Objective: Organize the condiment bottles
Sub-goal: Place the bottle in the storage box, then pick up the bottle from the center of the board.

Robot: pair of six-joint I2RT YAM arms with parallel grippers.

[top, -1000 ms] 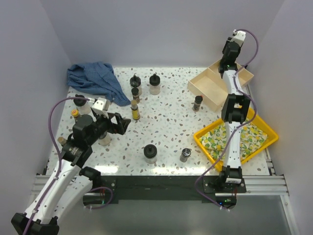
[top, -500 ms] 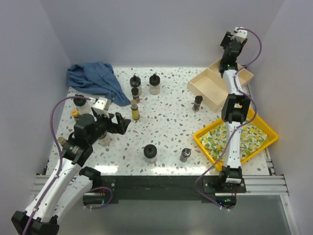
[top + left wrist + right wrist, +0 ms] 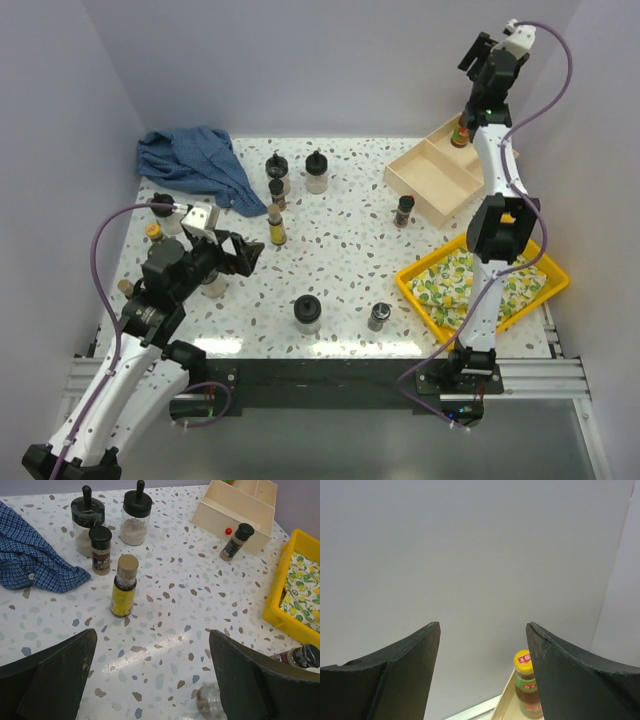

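The yellow-capped brown sauce bottle [image 3: 526,682] stands upright in the far compartment of the beige divided tray [image 3: 438,178], below the right claw [image 3: 483,626], whose jaws gape empty. Best draw it away high, clear of the cap. The left claw [image 3: 152,635] hovers wide over the speckled worktop [image 3: 165,605].

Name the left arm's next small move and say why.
Probably ease the left end effector back, away from the yellow-labelled bottle. Its jaws stand wide open and empty. In the wrist view that bottle stands upright just ahead, a little left of centre between them and apart from its neighbours, so a short retreat should keep clear of it.
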